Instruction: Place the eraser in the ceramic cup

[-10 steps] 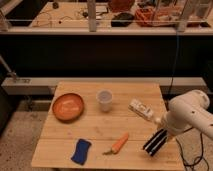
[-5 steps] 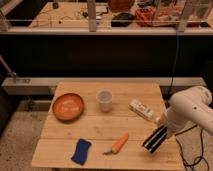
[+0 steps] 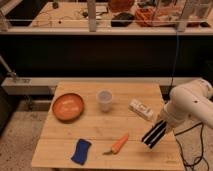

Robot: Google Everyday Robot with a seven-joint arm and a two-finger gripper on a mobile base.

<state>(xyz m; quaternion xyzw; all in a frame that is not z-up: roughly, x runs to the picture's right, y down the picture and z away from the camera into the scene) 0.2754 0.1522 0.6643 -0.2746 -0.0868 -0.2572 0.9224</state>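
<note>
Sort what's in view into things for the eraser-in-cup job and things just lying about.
For the job: eraser, lying flat to the right of the cup; ceramic cup, mid-table; end effector, raised just past the eraser's lower-right end.
Lying about: orange bowl; carrot; blue sponge.

Pincer [image 3: 161,125] raised just past the white eraser's [image 3: 153,135] lower-right end, four o'clock from the ceramic cup [image 3: 104,100] on the counter [image 3: 95,129].
</note>
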